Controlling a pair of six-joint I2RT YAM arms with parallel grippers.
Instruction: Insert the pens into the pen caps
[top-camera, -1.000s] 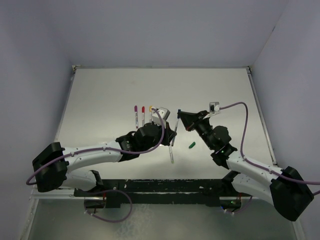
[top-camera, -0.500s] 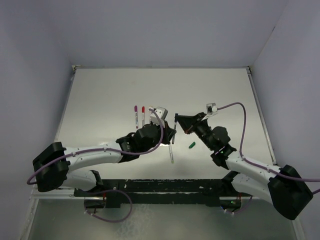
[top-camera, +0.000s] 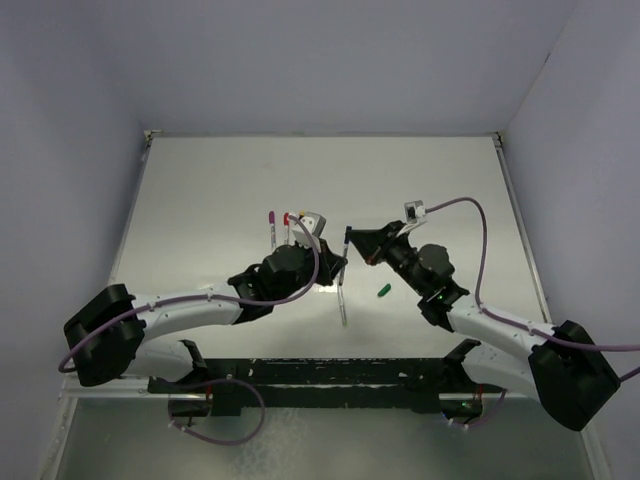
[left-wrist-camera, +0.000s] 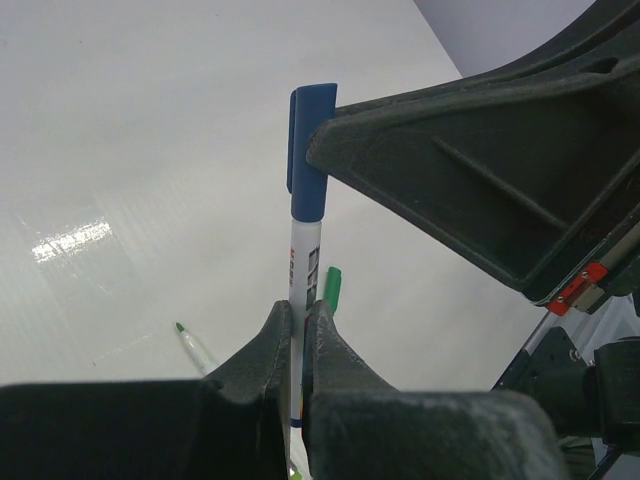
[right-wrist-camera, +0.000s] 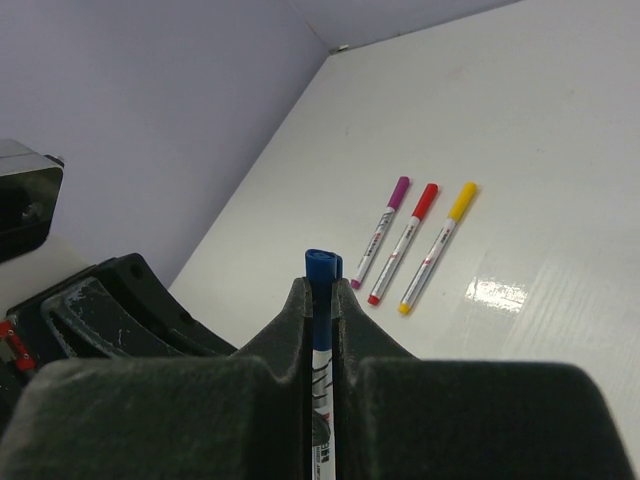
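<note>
My left gripper (left-wrist-camera: 297, 322) is shut on the white barrel of the blue pen (left-wrist-camera: 304, 262), which it holds upright. The blue cap (left-wrist-camera: 307, 150) sits on the pen's top end. My right gripper (right-wrist-camera: 320, 298) is shut on that blue cap (right-wrist-camera: 322, 268). In the top view both grippers meet at mid-table, the left (top-camera: 336, 268) and the right (top-camera: 348, 240). An uncapped green pen (top-camera: 342, 306) and a loose green cap (top-camera: 383, 290) lie just below them. The magenta (right-wrist-camera: 385, 222), red (right-wrist-camera: 406, 236) and yellow (right-wrist-camera: 436, 246) pens lie capped, side by side.
The white table (top-camera: 220, 190) is walled at the back and both sides. The green pen's tip (left-wrist-camera: 193, 343) lies beneath the held pen, and the green cap lies off to the right. The black rail (top-camera: 320, 375) runs along the near edge.
My right gripper has shifted left with the blue cap, closing in on my left gripper. My left wrist has moved slightly left and back. The pens on the table have not moved.
</note>
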